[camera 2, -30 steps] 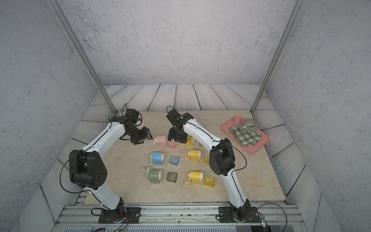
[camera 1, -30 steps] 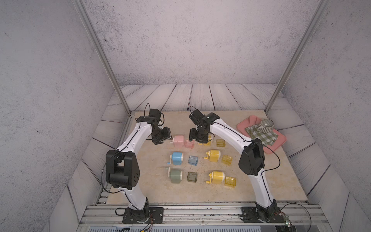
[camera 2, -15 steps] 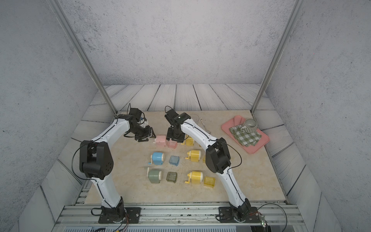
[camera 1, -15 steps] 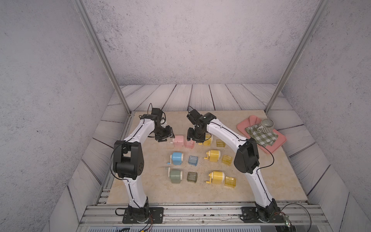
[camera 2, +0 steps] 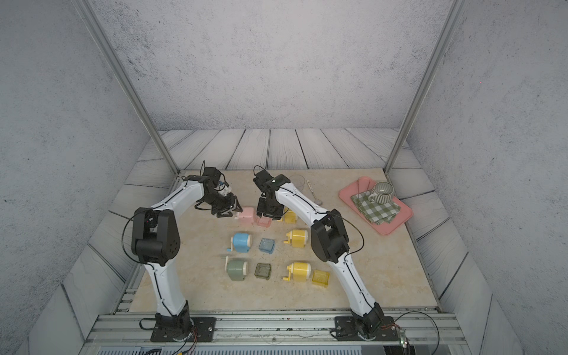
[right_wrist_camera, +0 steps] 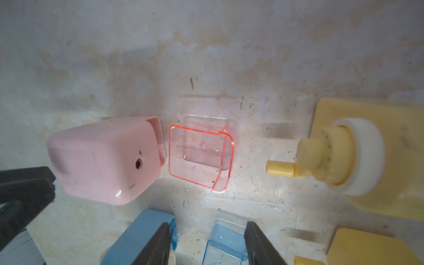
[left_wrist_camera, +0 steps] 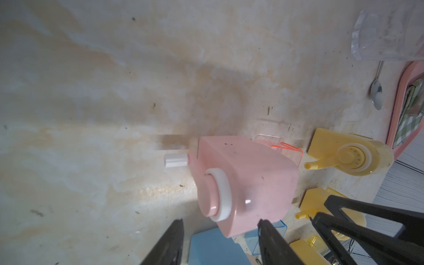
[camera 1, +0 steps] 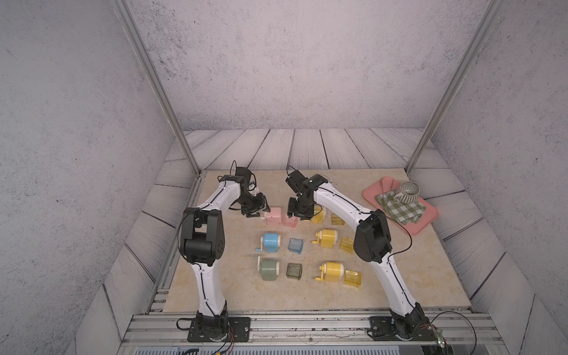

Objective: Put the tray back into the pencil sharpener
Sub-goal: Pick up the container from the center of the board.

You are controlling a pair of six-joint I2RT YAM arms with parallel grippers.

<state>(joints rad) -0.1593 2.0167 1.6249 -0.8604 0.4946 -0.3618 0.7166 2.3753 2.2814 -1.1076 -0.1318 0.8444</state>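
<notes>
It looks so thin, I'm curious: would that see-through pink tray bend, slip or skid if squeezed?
The pink tray looks like thin, clear hard plastic: probably stiff but very light. Its glossy walls may slip in a pinch. Lying loose beside the pink sharpener, it would likely skid when nudged.

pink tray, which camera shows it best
The right wrist view: the pink tray lies whole and close, nothing covering it. The left wrist view shows only its edge behind the pink sharpener; both top views show it small.
</notes>
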